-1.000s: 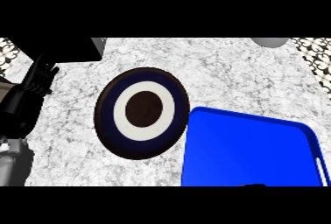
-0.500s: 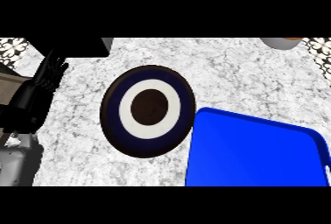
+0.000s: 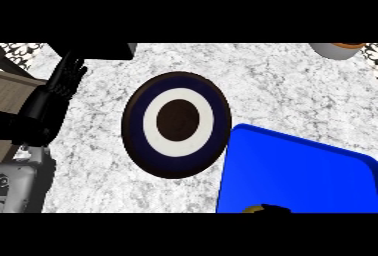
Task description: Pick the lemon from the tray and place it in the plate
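Presently listed, from the counter's left edge to its right:

1. Left hand (image 3: 63,82), one, black, on a grey forearm, over the counter's (image 3: 295,90) left edge. Fingers straight and spread, pointing toward the far edge; nothing held.

2. Dark block (image 3: 96,49), one, at the far left corner of the counter, only partly in view; its nature cannot be told.

3. Plate (image 3: 177,125), one, round, dark rim, navy band, white ring, dark brown centre. Lies flat on the speckled white counter, left of the middle. Contents: nothing on it. Its right rim comes just beside the tray's upper left corner; whether they touch cannot be told.

4. Tray (image 3: 303,175), one, bright blue, raised rim, rounded corners, at the counter's near right corner and cut by the view's lower edge. Contents: nothing seen in it. Seen with it: the lemon (image 3: 252,209), one, of which only a small yellow-brown sliver shows at the tray's near edge, toward its left side.

5. Right hand (image 3: 275,208), one, black, only a small dark part showing at the tray's near edge, touching or just beside the lemon. Whether its fingers are spread or curled cannot be told.

6. Cup-like vessel (image 3: 336,49), one, grey with an orange-brown inside, at the far right corner of the counter, cut by the view's top; contents cannot be made out
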